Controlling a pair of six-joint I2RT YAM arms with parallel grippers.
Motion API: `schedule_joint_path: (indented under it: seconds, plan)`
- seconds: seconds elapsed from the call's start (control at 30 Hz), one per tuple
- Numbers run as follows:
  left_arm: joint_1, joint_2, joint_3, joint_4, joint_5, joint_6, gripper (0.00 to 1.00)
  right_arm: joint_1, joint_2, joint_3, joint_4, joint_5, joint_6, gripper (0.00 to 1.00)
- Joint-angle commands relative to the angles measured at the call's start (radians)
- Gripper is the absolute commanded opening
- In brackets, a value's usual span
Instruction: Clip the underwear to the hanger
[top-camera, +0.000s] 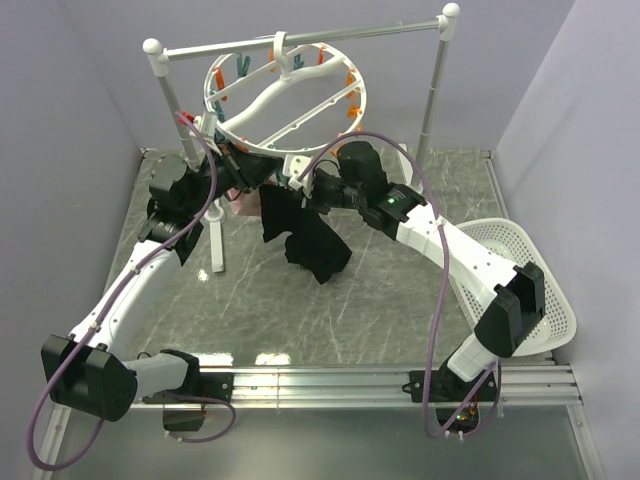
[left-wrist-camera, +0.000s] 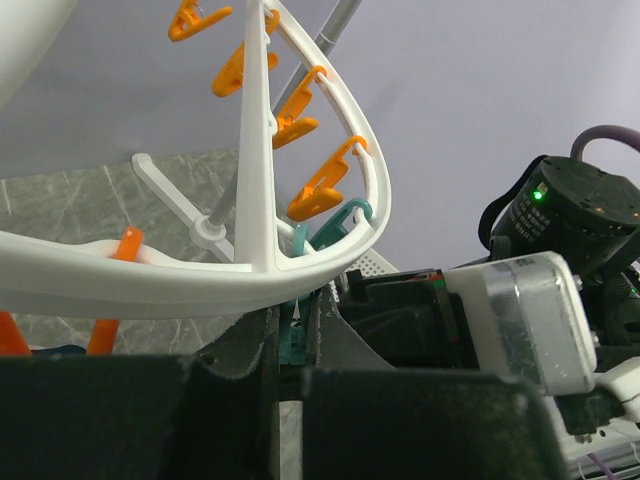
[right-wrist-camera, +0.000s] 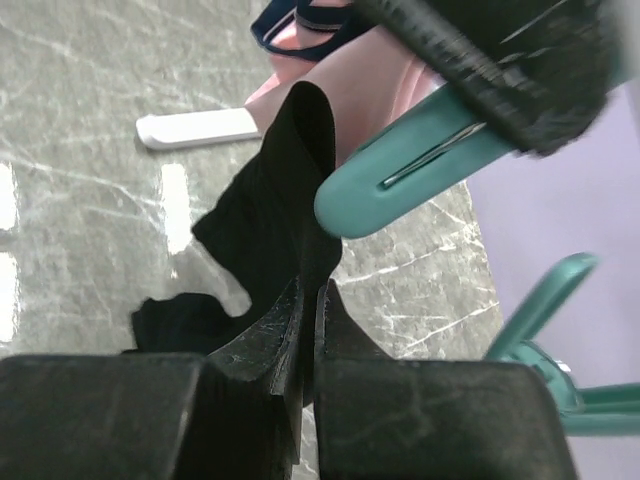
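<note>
**Two hands converge on one teal peg**

Two padded fingers of the right hand are pressed together on a fold of the underwear. They hold its upper edge high while the rest hangs slack toward the table. Gripping by one pinched edge seems meant to offer a thin hem upward instead of a bunched mass.

Just beside that raised edge sits the tip of a teal clothespin. The left hand is closed on the peg's tail, presumably squeezing it to part its mouth. Whether the mouth is actually parted cannot be told.

The peg hangs from the low rim of the hanger. The hanger hangs tilted from its hook on the rail stand, which puts this side down within reach of both arms. A pink garment shows just behind.

Fabric and peg look near but not joined, so the clipping is judged not yet done.
</note>
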Motion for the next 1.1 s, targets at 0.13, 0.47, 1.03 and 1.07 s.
schedule_joint_path:
  seconds: [0.13,0.47,1.03,1.07]
  plan:
    - [0.002,0.005,0.034,0.015,0.039,0.019,0.0,-0.002,-0.036,0.071,0.021,-0.039,0.043,0.0]
    - [0.002,0.014,0.033,0.015,0.062,0.028,0.0,-0.006,-0.054,0.082,0.006,-0.036,0.042,0.0]
    - [0.002,0.013,0.03,-0.007,0.064,0.07,0.0,-0.032,-0.057,0.117,0.003,-0.057,0.068,0.0]
    - [0.002,0.014,0.03,-0.008,0.065,0.071,0.0,-0.032,-0.059,0.116,0.004,-0.061,0.068,0.0]
